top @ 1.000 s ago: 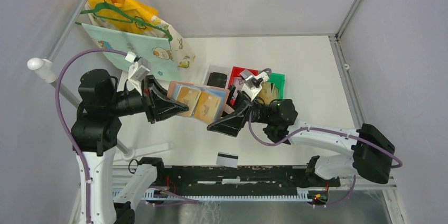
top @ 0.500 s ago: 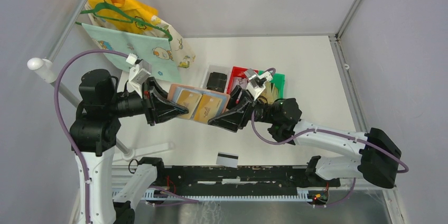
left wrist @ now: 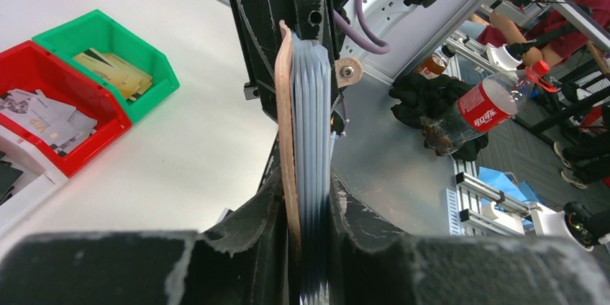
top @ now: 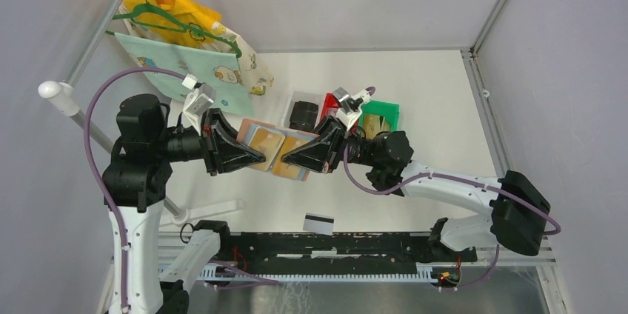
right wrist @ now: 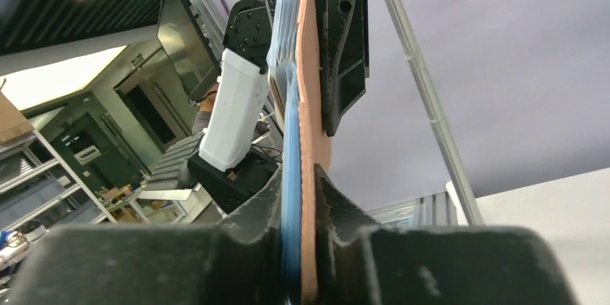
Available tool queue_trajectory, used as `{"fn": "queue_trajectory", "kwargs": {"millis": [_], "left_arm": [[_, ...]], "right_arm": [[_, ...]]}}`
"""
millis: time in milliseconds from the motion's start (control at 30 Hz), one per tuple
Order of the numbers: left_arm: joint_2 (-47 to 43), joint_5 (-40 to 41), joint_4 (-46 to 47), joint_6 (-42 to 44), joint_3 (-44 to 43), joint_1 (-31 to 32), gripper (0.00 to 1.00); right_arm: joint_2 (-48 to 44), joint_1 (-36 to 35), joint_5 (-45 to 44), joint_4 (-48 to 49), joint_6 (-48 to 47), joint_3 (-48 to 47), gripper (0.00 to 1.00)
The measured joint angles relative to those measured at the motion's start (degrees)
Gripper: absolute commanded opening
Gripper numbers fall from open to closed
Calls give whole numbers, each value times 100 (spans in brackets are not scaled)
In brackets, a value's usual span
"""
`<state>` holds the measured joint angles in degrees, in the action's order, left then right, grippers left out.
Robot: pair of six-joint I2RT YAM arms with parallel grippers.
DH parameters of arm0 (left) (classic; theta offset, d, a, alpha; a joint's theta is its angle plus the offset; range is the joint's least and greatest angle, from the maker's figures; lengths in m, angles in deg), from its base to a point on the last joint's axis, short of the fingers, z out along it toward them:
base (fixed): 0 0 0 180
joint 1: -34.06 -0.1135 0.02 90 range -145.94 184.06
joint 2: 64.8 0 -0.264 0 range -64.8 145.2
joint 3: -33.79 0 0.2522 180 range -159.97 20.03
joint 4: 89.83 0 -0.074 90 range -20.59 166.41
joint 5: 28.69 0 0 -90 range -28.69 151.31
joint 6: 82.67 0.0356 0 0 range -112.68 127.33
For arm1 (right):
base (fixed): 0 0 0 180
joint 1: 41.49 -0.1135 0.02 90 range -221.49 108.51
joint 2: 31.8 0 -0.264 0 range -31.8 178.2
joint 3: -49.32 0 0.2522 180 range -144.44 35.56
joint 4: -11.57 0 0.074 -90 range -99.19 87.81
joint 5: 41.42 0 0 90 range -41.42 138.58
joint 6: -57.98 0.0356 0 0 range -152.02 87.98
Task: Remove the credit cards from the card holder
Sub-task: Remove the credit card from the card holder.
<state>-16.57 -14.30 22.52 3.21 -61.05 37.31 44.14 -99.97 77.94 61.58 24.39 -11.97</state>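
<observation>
Field notes, both arms raised over the table (top: 437, 92).

- Holder (top: 250, 129): in the air, off the table, between the two pincers. From above you see it opened flat, inner side up, with tan cards (top: 265, 144) sitting in its clear pockets.
- Left pincer (top: 259, 157): clamped on the holder's left edge. In your left wrist view the holder stands edge-on, brown cover on the left and a stack of pale blue pockets on the right, with a finger pressed against each side.
- Right pincer (top: 286, 158): closed on the opposite edge, tip facing the left one. In your right wrist view the fingers touch the holder on both sides, blue pockets on the left and brown cover on the right. You cannot tell whether it grips a card or only the pockets and cover.
- White card (top: 318, 223): lies flat on the table near the front edge, black stripe showing, well apart from the holder.
- Bins behind the holder, in a row: white bin (top: 302, 110) with something dark inside, red bin (top: 331, 101) with pale cards, green bin (top: 385, 115) with tan cards.
- Far left: green hanger (top: 174, 24) carrying printed bags (top: 185, 58) on the frame pole.
</observation>
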Motion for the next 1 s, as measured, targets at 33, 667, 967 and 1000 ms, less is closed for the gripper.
{"fn": "queue_trajectory", "kwargs": {"millis": [33,667,967,1000], "left_arm": [[0,0,0,-4,4,0,11],[264,-647,236,-334,533,0,49],[275,-962,179,-326,507,0,36],[278,-966,166,-321,505,0,33]], "right_arm": [[35,0,22,50,59,0,7],[61,-2,122,-50,24,15,0],[-166,-22,101,-859,-479,28,0],[-208,-28,98,-903,-516,39,0]]}}
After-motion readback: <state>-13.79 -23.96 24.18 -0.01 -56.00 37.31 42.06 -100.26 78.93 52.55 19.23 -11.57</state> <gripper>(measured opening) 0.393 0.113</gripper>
